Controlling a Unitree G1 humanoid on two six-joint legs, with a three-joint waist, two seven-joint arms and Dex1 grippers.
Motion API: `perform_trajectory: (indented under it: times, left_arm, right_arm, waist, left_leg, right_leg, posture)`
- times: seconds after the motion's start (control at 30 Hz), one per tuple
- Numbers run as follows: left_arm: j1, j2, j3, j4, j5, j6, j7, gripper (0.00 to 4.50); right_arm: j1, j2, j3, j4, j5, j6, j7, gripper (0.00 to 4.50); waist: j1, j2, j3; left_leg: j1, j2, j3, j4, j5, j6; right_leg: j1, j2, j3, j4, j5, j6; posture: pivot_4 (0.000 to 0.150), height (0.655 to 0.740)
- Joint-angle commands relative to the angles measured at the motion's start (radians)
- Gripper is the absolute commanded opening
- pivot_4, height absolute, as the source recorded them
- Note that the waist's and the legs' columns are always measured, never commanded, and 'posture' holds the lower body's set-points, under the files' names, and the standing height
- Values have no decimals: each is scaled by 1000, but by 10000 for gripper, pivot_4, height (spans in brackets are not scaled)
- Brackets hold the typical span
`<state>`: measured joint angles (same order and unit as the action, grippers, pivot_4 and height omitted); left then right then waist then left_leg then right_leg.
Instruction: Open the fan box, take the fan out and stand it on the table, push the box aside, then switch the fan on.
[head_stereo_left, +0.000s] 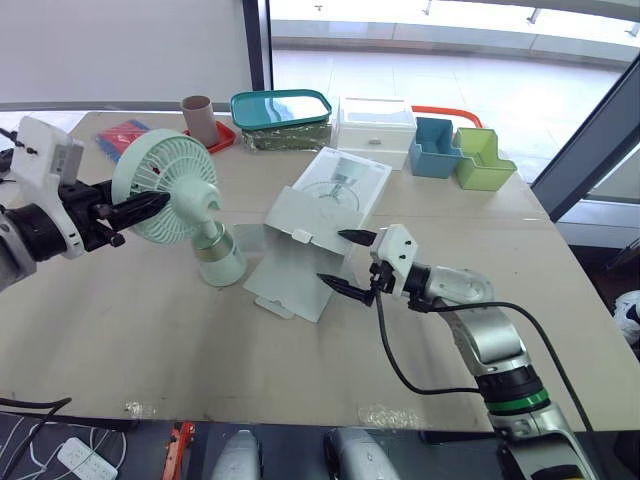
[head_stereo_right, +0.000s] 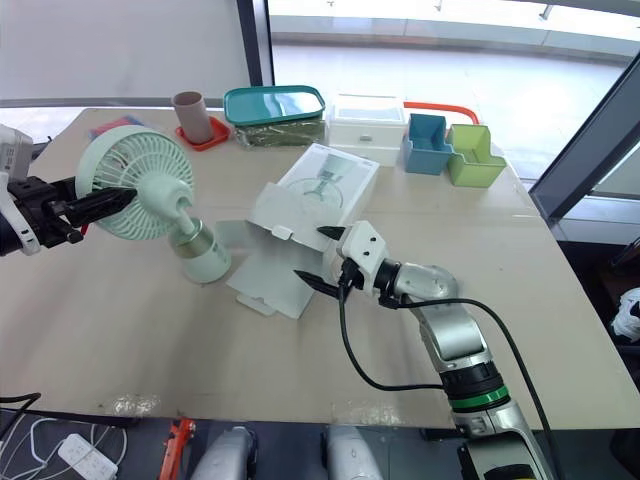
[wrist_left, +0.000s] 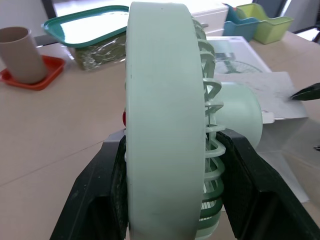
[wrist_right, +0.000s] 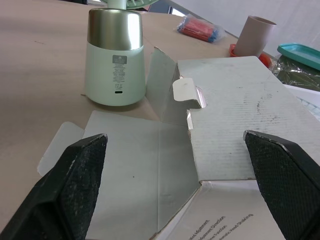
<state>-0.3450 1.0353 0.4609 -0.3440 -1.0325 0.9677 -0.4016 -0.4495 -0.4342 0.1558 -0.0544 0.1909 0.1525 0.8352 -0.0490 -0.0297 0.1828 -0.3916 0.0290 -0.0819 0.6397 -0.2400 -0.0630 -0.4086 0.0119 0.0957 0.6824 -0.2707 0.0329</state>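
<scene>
Left wrist view has my left gripper (wrist_left: 172, 150) clamped on the fan (head_stereo_left: 165, 190). One black finger (wrist_left: 95, 195) presses on the front ring of the round head and the other sits against the rear grille, so it's a closed grip with the head pinched edge-on between them. The fan itself stands on the table (head_stereo_left: 150, 340) just off the fan box (head_stereo_left: 325, 195), on my left side of it. Its gold-banded base (wrist_right: 116, 57) is upright and sits right beside the box's loose end flaps, can't tell if it's actually touching them. The box lies flat with its printed face up and the near end open, flaps splayed out on the tabletop. My right gripper (head_stereo_left: 345, 262) hangs at that open end on the side nearest me. Its fingers are spread wide with nothing in them, one tip over the box edge and the other over the lower flap. Beyond the box, along the far side, there's a cup (head_stereo_left: 198, 118), a green-lidded container (head_stereo_left: 281, 110), a white drawer unit (head_stereo_left: 376, 130), plus a blue bin (head_stereo_left: 436, 148) and a green bin (head_stereo_left: 483, 160).
</scene>
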Motion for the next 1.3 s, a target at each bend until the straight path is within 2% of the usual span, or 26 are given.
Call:
perform_trajectory:
  times: [0.03, 0.23, 0.47, 0.9, 1.3]
  left_arm:
    - [-17, 3, 84, -23, 53, -27, 52, 21094]
    - [-3, -39, 66, 33, 134, -36, 84, 21094]
    - [-13, -57, 5, 73, 207, -65, 54, 21094]
    - [-71, -189, -50, 87, 194, -6, 52, 21094]
    - [-97, -221, -73, 80, 223, 28, 60, 21094]
  right_arm:
    - [-23, 3, -3, -6, 5, -22, 12, 45000]
    - [-32, 6, 0, 1, 3, -24, 21, 45000]
    - [-22, 0, -2, -10, 0, -21, 19, 45000]
    - [-9, 1, -2, -28, -5, -17, 3, 45000]
    - [6, -6, -12, -42, -6, -10, -7, 45000]
  waist:
    - [1, -1, 0]
    - [0, -1, 0]
    - [0, -1, 0]
    - [2, 1, -1]
    - [2, 3, -3]
  left_leg:
    - [0, 0, 0, 0, 0, 0]
    - [1, 0, 0, 0, 0, 0]
    - [2, 0, 0, 0, 1, -2]
    - [3, -1, 0, 1, 2, -2]
    - [5, -1, 0, 1, 2, -2]
  right_leg:
    - [0, 0, 0, 0, 0, 0]
    - [0, 0, 0, 0, 0, 0]
    - [1, 0, 0, 1, 1, -1]
    - [3, 0, 0, 1, 2, 0]
    - [5, 0, 1, 1, 2, 1]
  posture:
    - [1500, 7400]
    - [1500, 7400]
    - [1500, 7400]
    - [1500, 7400]
    - [1500, 7400]
